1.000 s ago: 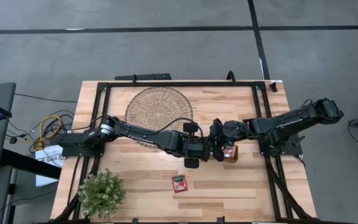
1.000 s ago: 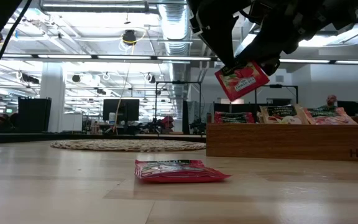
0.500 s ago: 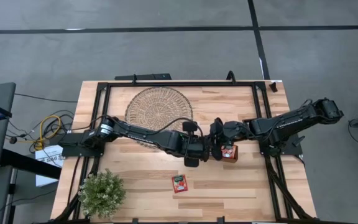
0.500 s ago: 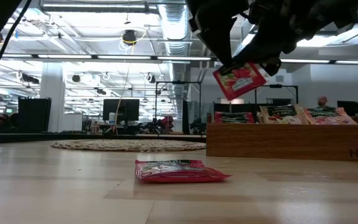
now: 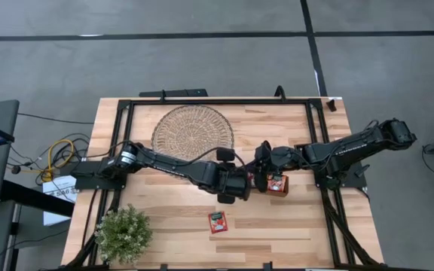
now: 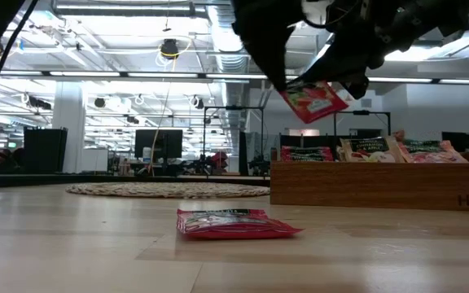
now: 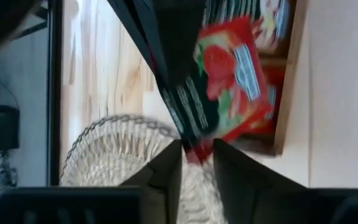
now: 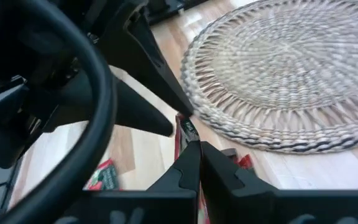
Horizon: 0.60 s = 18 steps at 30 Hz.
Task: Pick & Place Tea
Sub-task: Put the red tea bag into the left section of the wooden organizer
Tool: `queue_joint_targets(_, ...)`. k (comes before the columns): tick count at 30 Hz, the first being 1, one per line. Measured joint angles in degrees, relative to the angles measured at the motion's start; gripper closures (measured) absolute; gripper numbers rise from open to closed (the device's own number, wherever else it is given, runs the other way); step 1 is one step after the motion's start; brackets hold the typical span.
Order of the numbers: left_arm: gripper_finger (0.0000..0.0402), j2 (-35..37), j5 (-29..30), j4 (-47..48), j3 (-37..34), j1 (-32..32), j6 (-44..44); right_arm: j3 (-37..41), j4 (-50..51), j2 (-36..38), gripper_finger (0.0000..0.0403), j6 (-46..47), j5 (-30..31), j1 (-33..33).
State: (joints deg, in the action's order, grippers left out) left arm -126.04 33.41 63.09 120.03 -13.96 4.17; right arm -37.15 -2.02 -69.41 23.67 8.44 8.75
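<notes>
- The right gripper (image 5: 264, 181) hangs above the middle of the table, toward the right edge, its fingers clamped on the edge of a red tea sachet (image 6: 314, 99); the right wrist view shows the two fingers (image 8: 188, 163) pressed together on the sachet's thin rim.
- The sachet hangs tilted in the air, well above the tabletop, over the left end of the wooden tray (image 6: 381, 185).
- The left gripper (image 5: 249, 184) faces the right one from the other side. In the left wrist view its fingers (image 7: 166, 168) stand slightly apart, with the sachet's lower corner in the gap between them; whether they touch it I cannot tell.
- A second red sachet (image 5: 217, 221) lies flat on the table (image 5: 172, 218) nearer the front edge, well apart from both grippers.
- The tray holds more sachets standing on edge.
- A round woven mat (image 5: 193, 129) lies near the back edge, left of centre, and a small green plant (image 5: 123, 233) stands at the front left corner.
- Bare wood lies between the loose sachet and the tray.
</notes>
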Motion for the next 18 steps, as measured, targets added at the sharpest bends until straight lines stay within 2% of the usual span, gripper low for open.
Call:
queue_joint_targets(5,0.0278,1.14,0.1,8.91,0.0,-0.56,2.34,0.02,0.0,0.0,0.0403,1.8,5.06,1.91)
queue_joint_targets(11,0.0264,4.79,-0.15,20.03,0.0,-0.63,17.41,2.44,-2.66,0.0,0.0403,7.53,16.27,6.88)
queue_joint_targets(15,0.0264,7.28,-0.13,20.96,0.0,-0.9,22.57,5.07,-9.01,0.0,0.0403,7.99,24.71,11.21)
queue_joint_targets(18,0.0264,8.46,-0.16,20.32,0.0,-1.45,23.89,7.64,-15.24,0.0,0.0403,7.98,28.06,13.17)
